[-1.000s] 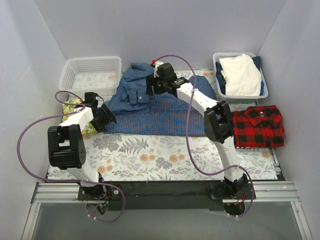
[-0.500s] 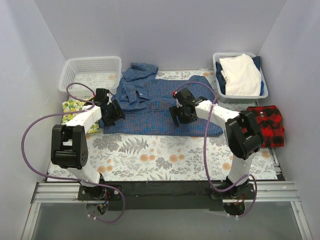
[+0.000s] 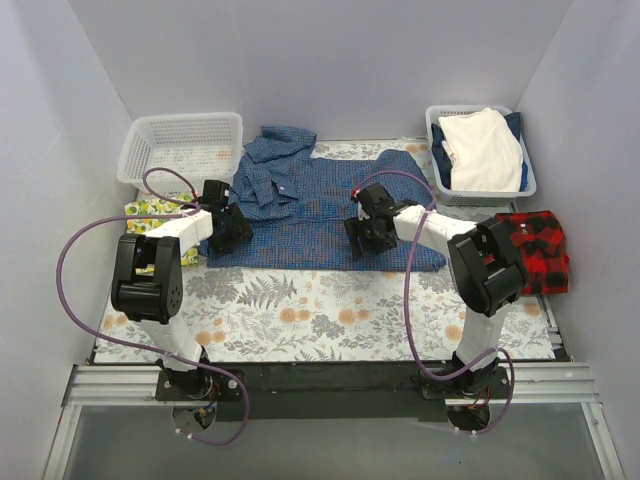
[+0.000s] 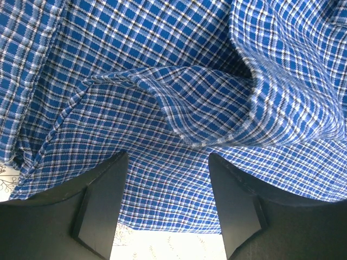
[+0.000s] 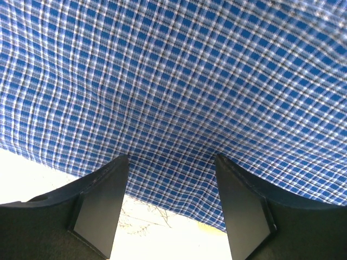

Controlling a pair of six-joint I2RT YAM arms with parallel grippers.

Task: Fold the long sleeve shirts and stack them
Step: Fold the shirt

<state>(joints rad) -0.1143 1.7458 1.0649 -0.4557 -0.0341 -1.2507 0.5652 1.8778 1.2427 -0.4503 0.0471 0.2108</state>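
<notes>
Lying spread, creased: blue check shirt [image 3: 300, 220] | L fingers [image 4: 100, 203] apart | R fingers [image 5: 100, 203] apart

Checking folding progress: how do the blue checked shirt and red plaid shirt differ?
The blue checked shirt lies spread out and rumpled mid-table; the red plaid shirt is a compact folded block at the right edge. Blue has a fine check, red a bold one. Both lie on the floral cloth.

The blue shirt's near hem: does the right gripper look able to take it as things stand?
Probably yes. The right gripper hangs open right at the hem of the blue shirt. The hem shows flat between its fingers, and nothing covers it there.
</notes>
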